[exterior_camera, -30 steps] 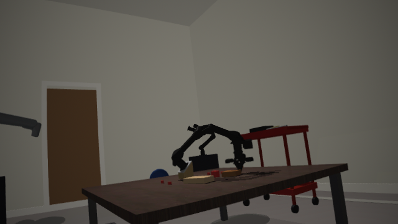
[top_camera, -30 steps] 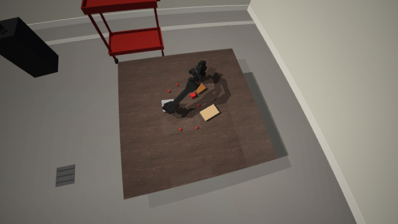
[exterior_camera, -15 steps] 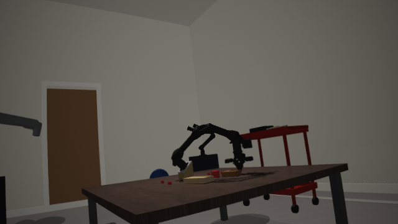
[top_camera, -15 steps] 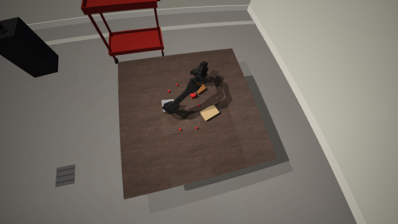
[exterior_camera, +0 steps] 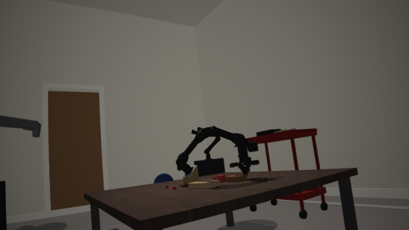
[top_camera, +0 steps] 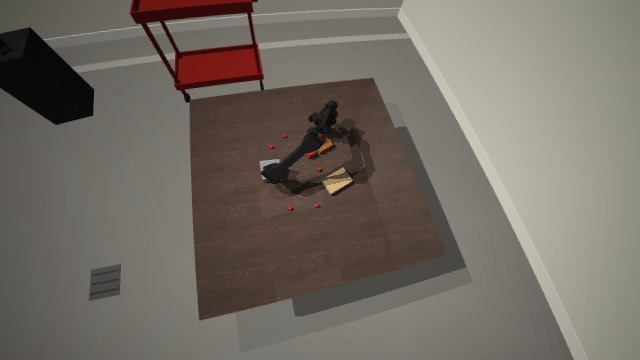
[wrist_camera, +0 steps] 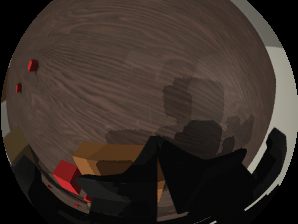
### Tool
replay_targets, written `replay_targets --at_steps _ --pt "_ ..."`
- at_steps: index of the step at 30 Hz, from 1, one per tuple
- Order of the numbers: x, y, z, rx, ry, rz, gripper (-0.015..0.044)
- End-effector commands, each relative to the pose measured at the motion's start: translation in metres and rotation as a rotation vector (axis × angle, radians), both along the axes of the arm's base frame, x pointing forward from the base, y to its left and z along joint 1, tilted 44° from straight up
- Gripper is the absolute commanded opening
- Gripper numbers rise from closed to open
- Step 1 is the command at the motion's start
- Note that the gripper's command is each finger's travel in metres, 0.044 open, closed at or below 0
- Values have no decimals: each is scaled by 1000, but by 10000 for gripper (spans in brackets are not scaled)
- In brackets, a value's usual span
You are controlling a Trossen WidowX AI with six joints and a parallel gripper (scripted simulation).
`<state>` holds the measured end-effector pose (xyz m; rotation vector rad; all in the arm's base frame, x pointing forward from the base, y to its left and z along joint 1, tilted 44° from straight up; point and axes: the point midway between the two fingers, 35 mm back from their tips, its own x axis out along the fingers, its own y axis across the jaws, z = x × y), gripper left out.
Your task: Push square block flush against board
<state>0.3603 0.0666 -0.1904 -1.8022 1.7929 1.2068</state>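
Observation:
A small red square block lies at one end of a flat orange board. They are very close; whether a whole side touches or edges are even cannot be told. A larger flat tan piece lies apart from them. My gripper is shut and empty, pointing down, low at the orange board's end away from the red block. In the wrist view its fingers hide part of the board. Contact with it is unclear.
Several tiny red cubes lie scattered on the wooden table, one between the red block and the tan piece. The arm's base stands on a pale plate. A red cart stands beyond the table edge.

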Motion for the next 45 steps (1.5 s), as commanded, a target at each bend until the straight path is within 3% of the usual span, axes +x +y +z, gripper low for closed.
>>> replay_targets --at_steps 1,41,45 --pt "0 -11 4 -9 10 -3 0" --pt "-13 26 -27 -8 10 -4 0" --pt "-4 51 7 -7 11 -2 0"
